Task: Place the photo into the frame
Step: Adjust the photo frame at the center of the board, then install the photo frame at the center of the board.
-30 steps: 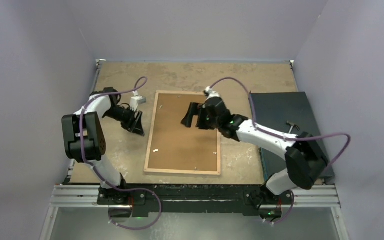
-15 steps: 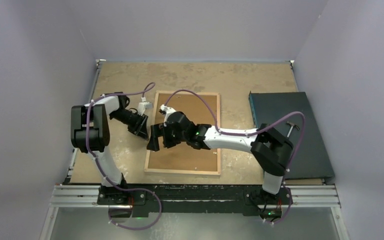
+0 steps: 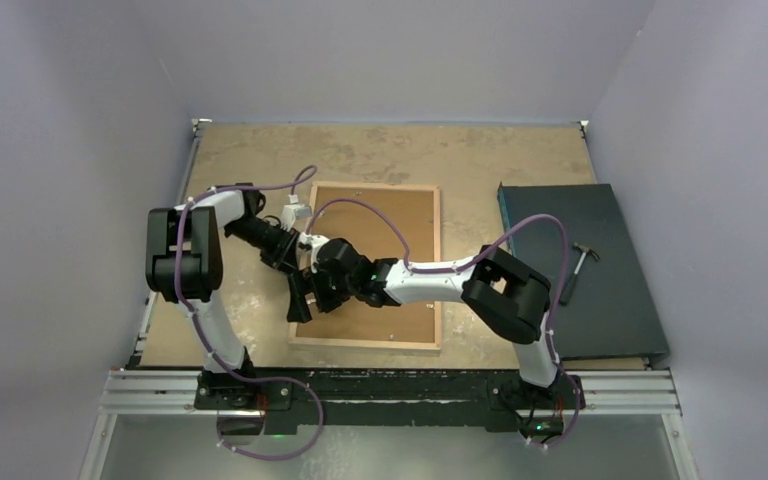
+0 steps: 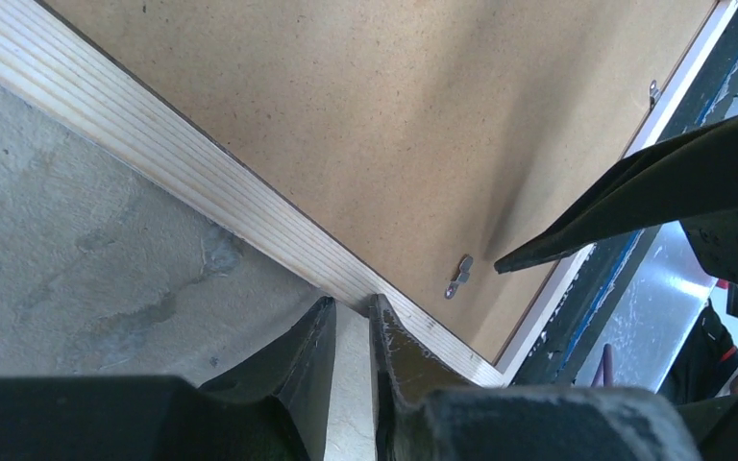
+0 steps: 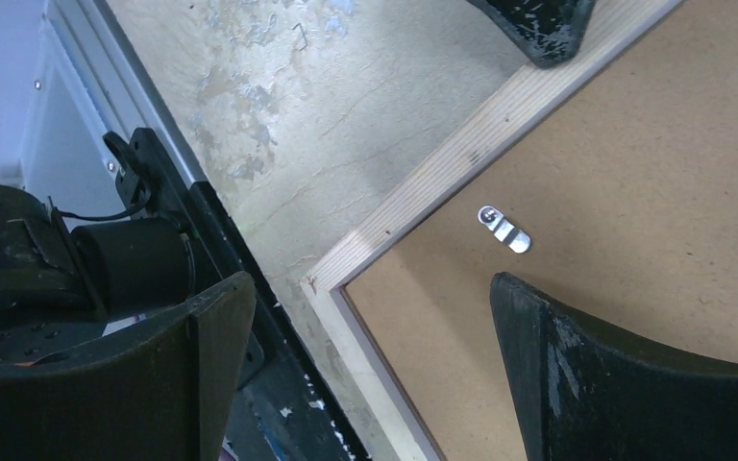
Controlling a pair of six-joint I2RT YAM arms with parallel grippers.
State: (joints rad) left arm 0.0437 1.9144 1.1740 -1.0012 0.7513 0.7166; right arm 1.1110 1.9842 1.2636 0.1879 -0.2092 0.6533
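The frame (image 3: 436, 262) lies face down in the middle of the table, light wood rails up, with a brown backing board (image 3: 392, 235) inside it. The photo is hidden. My left gripper (image 3: 285, 258) sits low at the frame's left rail (image 4: 154, 144). Its fingers are narrowly open, the rail's outer edge between the tips. My right gripper (image 3: 305, 290) hangs wide open over the frame's near left corner (image 5: 332, 279), one finger over the board (image 5: 634, 192), the other (image 5: 202, 327) off the frame's edge.
Small metal turn clips (image 5: 504, 230) (image 4: 458, 277) lie on the board near the left rail. A dark flat mat (image 3: 600, 310) with a hammer (image 3: 580, 258) lies to the right. The arms' black mounting rail (image 3: 390, 385) runs close to the frame's near edge.
My right arm has swept from the board's middle to the frame's near left corner. My left gripper has moved right to the left rail, and its fingers have narrowed.
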